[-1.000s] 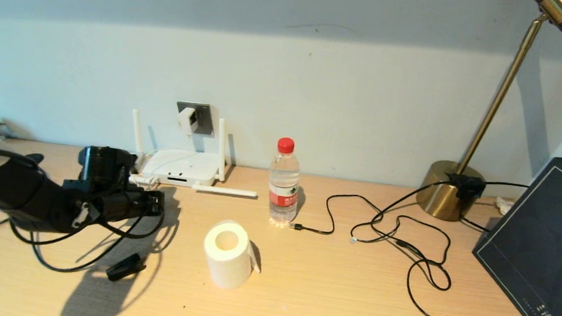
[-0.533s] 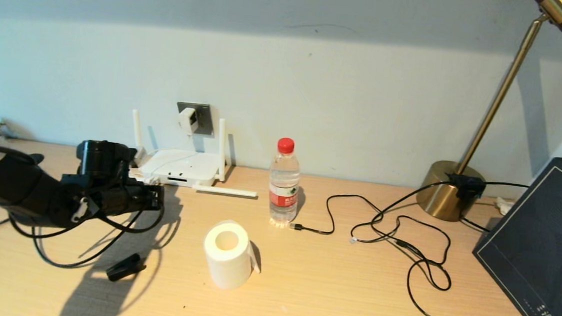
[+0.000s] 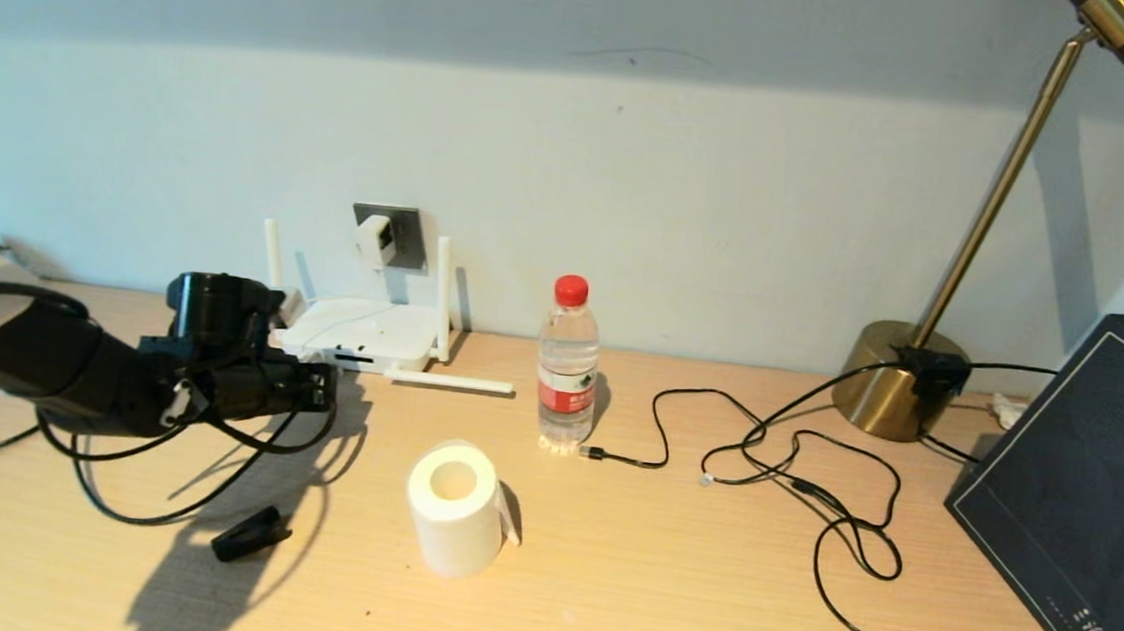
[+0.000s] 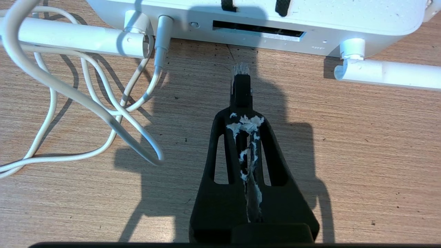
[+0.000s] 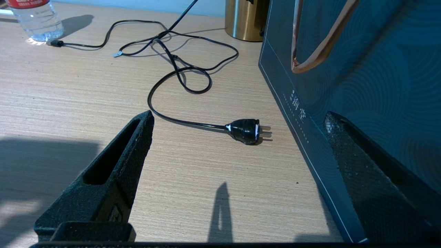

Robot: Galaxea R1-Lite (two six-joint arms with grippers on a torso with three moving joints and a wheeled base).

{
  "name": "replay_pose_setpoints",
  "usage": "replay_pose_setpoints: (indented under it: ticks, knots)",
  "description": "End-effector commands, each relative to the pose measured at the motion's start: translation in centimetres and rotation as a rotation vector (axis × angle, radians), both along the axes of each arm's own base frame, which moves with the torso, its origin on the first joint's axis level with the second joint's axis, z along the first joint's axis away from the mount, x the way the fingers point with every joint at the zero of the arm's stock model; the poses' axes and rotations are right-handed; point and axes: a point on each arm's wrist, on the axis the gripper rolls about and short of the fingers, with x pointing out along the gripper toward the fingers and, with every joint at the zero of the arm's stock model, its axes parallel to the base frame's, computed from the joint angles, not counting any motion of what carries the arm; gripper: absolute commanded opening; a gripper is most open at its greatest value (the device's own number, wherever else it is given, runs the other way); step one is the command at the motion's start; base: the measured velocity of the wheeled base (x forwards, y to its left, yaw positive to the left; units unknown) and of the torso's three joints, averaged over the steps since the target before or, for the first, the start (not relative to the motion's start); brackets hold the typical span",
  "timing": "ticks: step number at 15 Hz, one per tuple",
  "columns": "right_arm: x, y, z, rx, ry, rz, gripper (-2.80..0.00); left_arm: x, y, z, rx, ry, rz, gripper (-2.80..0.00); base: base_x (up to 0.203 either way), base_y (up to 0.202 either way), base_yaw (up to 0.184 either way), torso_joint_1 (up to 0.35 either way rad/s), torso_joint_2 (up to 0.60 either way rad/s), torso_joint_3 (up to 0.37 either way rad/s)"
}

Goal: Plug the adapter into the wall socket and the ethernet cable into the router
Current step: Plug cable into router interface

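The left gripper (image 4: 241,117) is clenching the ethernet cable (image 4: 242,90) by its plug end, holding the clear tip just short of the router (image 4: 310,20) and its dark front slot. The adapter (image 3: 374,239) is sitting in the wall socket (image 3: 400,235). The right gripper (image 5: 237,165) is hanging spread wide over the table (image 5: 69,86), gripping nothing.

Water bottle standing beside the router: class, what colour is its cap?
Red; the clear plastic water bottle's cap shows best in the head view.
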Motion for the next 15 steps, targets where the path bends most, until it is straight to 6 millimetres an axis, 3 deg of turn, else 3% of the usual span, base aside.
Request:
replay_pose_setpoints:
  ticks: [1,15]
  knots:
    - [0.0,0.0,-0.01,0.0,0.0,0.0,0.0,0.37,-0.03,-0.46,0.002,0.006,0.0,-2.8,0.0,0.0,0.0,0.0,0.0,0.0]
    - [0.0,0.0,-0.01,0.0,0.0,0.0,0.0,0.73,0.7,-0.07,0.06,-0.01,-0.021,-2.8,0.0,0.0,0.0,0.0,0.0,0.0]
